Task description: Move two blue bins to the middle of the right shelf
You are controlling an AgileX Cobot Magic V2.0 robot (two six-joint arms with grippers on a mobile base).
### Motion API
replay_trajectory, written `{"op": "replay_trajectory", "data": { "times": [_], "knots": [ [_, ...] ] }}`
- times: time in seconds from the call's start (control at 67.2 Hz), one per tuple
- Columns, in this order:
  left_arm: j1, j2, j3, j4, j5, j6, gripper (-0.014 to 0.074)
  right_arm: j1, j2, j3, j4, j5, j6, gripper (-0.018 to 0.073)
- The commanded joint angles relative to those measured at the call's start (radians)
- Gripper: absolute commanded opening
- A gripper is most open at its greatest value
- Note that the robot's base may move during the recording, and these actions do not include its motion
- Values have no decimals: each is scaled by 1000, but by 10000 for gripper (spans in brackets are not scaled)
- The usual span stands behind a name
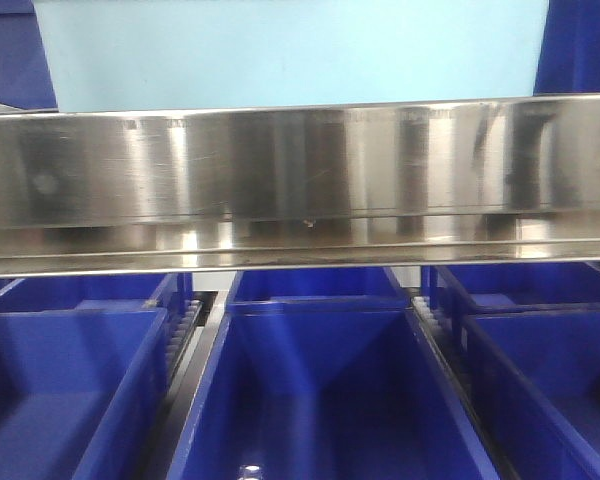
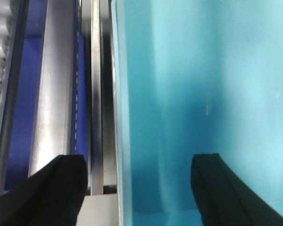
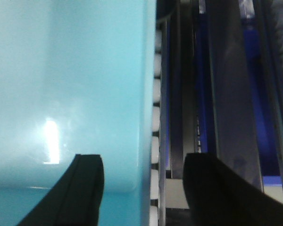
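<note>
Left pincer [image 2: 139,160]: wide open and gripping nothing. It straddles the left wall of the bin [image 1: 290,50], with one finger inside and the other outside over the rail [image 1: 300,160].
Right pincer [image 3: 144,157]: also wide open and empty, straddling the bin's right wall.
Bin: pale blue and between both pincers. It sits behind and above the rail, over the dark bins [image 1: 310,400]. Its base is hidden, and only one pale bin is in view.
Step, judged: seat each wall deep between the fingers and close both pincers together. Lift level and clear the rail before travelling.
Orientation: rim up, with the broad face square to the rail. The long axis probably runs left to right, but the bin's depth is hidden, so this is uncertain.
</note>
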Motion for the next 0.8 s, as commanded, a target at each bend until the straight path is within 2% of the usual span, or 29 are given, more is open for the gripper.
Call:
{"op": "replay_trajectory", "data": {
  "times": [0.0,0.268,0.788],
  "knots": [
    [3,-2,27,7,-5,4,382,-4,-4,15,-5,-9,-10,277],
    [3,-2,96,11,-5,2,382,-4,2,38,-5,-9,-21,277],
    [3,36,100,2,-5,0,382,-4,48,38,-5,-9,-30,277]
  ]
}}
